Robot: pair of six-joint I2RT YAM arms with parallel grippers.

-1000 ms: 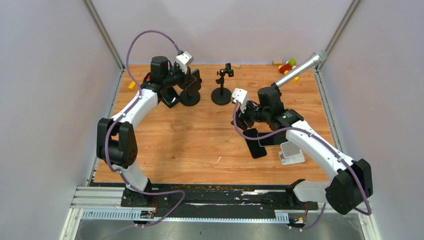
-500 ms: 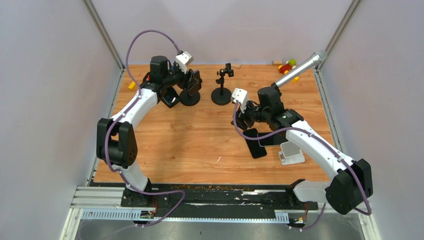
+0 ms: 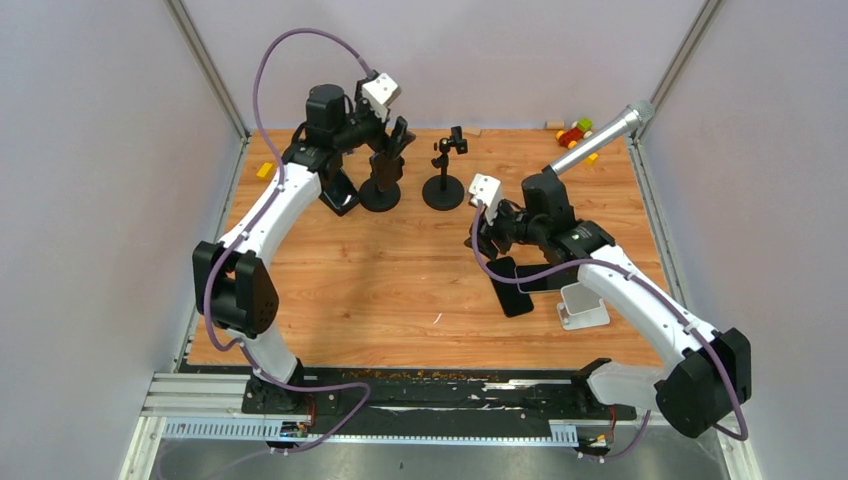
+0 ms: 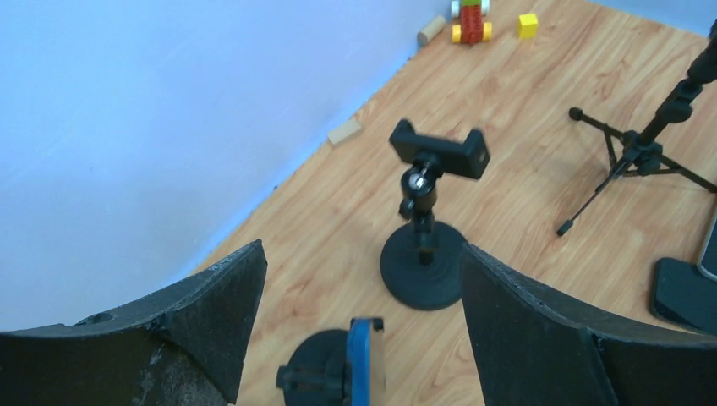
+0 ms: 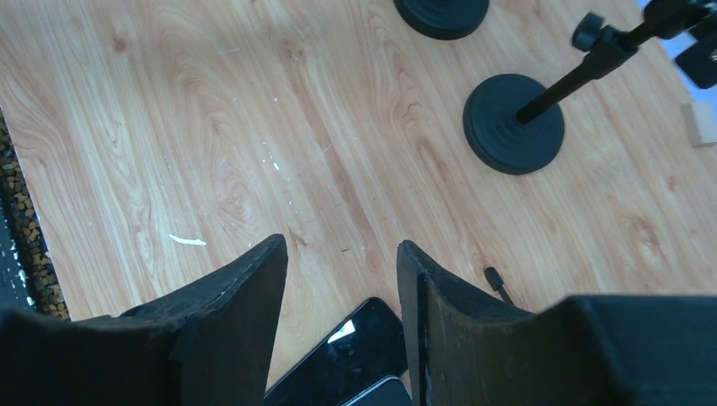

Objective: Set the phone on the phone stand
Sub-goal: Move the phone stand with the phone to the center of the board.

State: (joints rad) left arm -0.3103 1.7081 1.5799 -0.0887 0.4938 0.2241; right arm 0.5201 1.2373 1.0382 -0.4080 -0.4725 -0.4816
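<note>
Left gripper [image 4: 359,249] spread wide, nothing held, facing the phone stand [image 4: 427,254]; right gripper [image 5: 342,245] parted, empty, hovering over the phone [image 5: 342,355] flat on the table [image 3: 380,290].

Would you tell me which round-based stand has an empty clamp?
The right-hand stand; its clamp is bare, while the left stand holds a blue-edged phone.

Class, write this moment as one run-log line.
left end effector: open, above upright phone in left stand | right end effector: open, over flat phone on table | middle stand: empty
</note>
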